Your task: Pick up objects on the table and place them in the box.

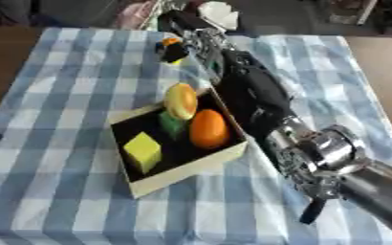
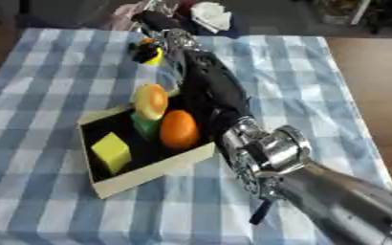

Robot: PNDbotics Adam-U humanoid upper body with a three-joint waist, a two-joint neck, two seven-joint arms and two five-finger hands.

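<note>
A blue-checked cloth covers the bench [image 1: 65, 201]. The right hand [image 1: 181, 44] hovers open by a small yellow-orange toy [image 1: 172, 49] far beyond the box [image 1: 191, 165]; next it must carry it back.

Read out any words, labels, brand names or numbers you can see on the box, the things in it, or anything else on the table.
None can be read.
The box has plain pale walls with no print showing.
The yellow block, orange ball and yellow-orange fruit carry no markings.
The small item by the right hand is too blurred to tell.
The checked tablecloth bears no text.
</note>
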